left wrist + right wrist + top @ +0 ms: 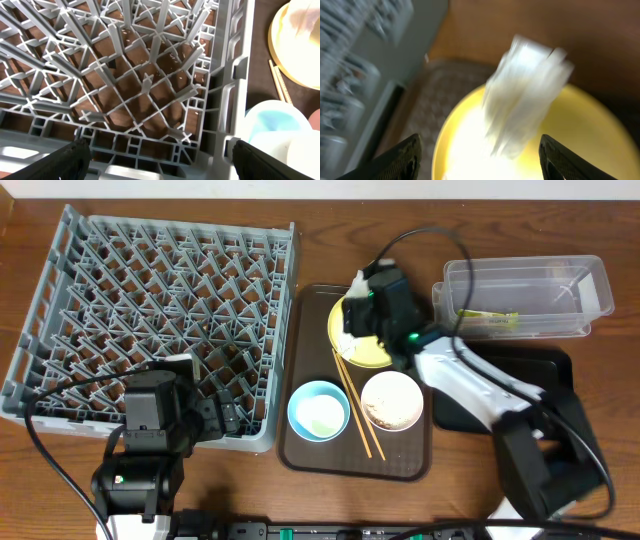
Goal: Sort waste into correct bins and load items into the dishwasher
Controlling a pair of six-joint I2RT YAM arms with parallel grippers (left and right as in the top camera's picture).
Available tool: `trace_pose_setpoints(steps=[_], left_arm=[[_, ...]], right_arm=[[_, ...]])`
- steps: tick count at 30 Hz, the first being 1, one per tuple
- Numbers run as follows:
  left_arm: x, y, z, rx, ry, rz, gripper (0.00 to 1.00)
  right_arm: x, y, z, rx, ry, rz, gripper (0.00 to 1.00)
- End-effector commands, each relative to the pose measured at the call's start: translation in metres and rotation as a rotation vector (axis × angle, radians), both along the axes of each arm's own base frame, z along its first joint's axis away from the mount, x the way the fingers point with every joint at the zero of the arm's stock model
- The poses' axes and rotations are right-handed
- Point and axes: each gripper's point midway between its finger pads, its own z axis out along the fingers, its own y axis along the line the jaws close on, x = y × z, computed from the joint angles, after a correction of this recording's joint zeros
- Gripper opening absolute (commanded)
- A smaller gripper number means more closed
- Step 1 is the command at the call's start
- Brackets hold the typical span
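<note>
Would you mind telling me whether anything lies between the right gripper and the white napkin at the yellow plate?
Nothing visible does. In the blurred right wrist view, the open right gripper faces the napkin directly over the yellow plate, with only bare plate showing between its fingers and the napkin.

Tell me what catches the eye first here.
The big grey dish rack fills the left side of the table. On the brown tray in the middle, a white napkin shows blurred over the yellow plate, between the open fingers of the right gripper.
</note>
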Motion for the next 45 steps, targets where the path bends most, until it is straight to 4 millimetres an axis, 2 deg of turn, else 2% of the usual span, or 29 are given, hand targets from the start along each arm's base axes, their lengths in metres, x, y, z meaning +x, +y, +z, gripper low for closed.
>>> trace_pose_setpoints(steps=[1, 3, 7, 10, 13, 16, 19, 20, 23, 25, 27, 29, 32, 34, 35, 36, 37, 39, 42, 45], left_arm=[[0.003, 0.001, 0.010, -0.005, -0.025, 0.007, 0.93], [0.003, 0.001, 0.010, -0.005, -0.025, 0.007, 0.94], [0.003, 0.001, 0.010, -0.005, -0.025, 0.007, 0.93], [0.003, 0.001, 0.010, -0.005, -0.025, 0.007, 0.93], [0.003, 0.001, 0.010, -0.005, -0.025, 0.007, 0.93], [0.003, 0.001, 0.010, -0.005, -0.025, 0.007, 0.93], [0.003, 0.001, 0.010, -0.005, -0.025, 0.007, 0.93], [0.003, 0.001, 0.010, -0.005, -0.025, 0.007, 0.93], [0.003, 0.001, 0.010, -0.005, -0.025, 0.007, 0.93], [0.003, 0.001, 0.010, -0.005, -0.025, 0.007, 0.93], [0.003, 0.001, 0.010, -0.005, -0.025, 0.007, 0.94], [0.003, 0.001, 0.010, -0.005, -0.025, 0.007, 0.93], [0.003, 0.001, 0.010, -0.005, -0.025, 0.007, 0.94], [0.003, 0.001, 0.010, -0.005, -0.025, 0.007, 0.94], [0.003, 0.001, 0.010, -0.005, -0.025, 0.007, 0.93], [0.003, 0.001, 0.010, -0.005, -0.025, 0.007, 0.94], [0.003, 0.001, 0.010, -0.005, -0.025, 0.007, 0.93], [0.003, 0.001, 0.010, -0.005, -0.026, 0.007, 0.93], [0.003, 0.001, 0.010, -0.005, -0.025, 0.007, 0.94], [0.003, 0.001, 0.010, -0.005, -0.026, 0.007, 0.93]], right_arm=[[0.002, -0.005, -0.029, -0.060, 0.024, -0.088, 0.73], [-0.002, -0.004, -0.048, -0.070, 0.059, -0.115, 0.71], [-0.007, -0.005, -0.070, -0.069, 0.109, -0.142, 0.64], [-0.009, -0.003, -0.075, -0.067, 0.123, -0.135, 0.40], [-0.008, -0.002, -0.070, -0.061, 0.115, -0.133, 0.16], [-0.006, -0.003, -0.053, -0.046, 0.091, -0.137, 0.01], [0.008, -0.023, -0.004, -0.019, -0.004, -0.199, 0.02], [0.013, -0.041, 0.025, -0.019, -0.057, -0.254, 0.02], [0.017, -0.083, 0.071, -0.028, -0.140, -0.371, 0.01], [0.017, -0.114, 0.094, -0.031, -0.179, -0.468, 0.01], [0.014, -0.146, 0.107, -0.016, -0.192, -0.586, 0.01], [0.009, -0.177, 0.111, 0.015, -0.175, -0.708, 0.02], [0.003, -0.215, 0.100, 0.068, -0.118, -0.861, 0.03], [0.001, -0.233, 0.094, 0.090, -0.091, -0.926, 0.06], [0.002, -0.239, 0.094, 0.106, -0.091, -0.938, 0.18], [0.007, -0.244, 0.097, 0.132, -0.102, -0.939, 0.40], [0.012, -0.246, 0.102, 0.138, -0.122, -0.914, 0.52], [0.026, -0.246, 0.118, 0.106, -0.186, -0.790, 0.60], [0.030, -0.239, 0.138, 0.105, -0.233, -0.667, 0.67], [0.021, -0.211, 0.155, 0.124, -0.235, -0.470, 0.68]])
